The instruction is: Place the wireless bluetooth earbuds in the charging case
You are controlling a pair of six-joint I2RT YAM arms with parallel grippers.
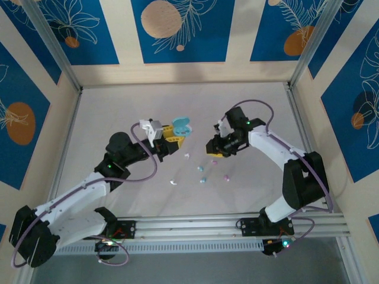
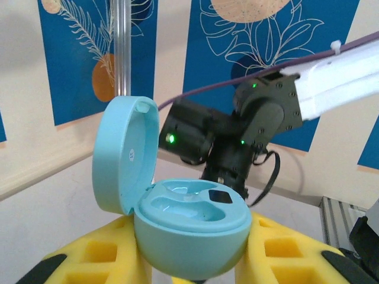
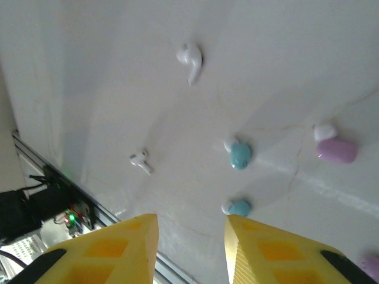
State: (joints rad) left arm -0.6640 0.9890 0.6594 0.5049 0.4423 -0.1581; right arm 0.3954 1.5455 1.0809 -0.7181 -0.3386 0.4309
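Observation:
My left gripper [image 2: 189,263] is shut on a light teal charging case [image 2: 189,222] between its yellow pads, holding it above the table. The case's lid [image 2: 124,155] stands open, and both wells look empty. In the top view the case [image 1: 180,126] is held up left of centre by the left gripper [image 1: 170,139]. My right gripper [image 1: 213,148] hovers open over the earbuds, nothing between its fingers. Below the right gripper [image 3: 191,239] lie two white earbuds [image 3: 190,58] [image 3: 140,160], two teal earbuds [image 3: 240,155] [image 3: 239,207] and two pink earbuds [image 3: 336,149].
The earbuds lie scattered on the white table [image 1: 118,118] between the two arms. The right arm [image 2: 237,136] faces the case from close by. An aluminium rail [image 1: 237,223] runs along the near edge, and frame posts stand at the corners.

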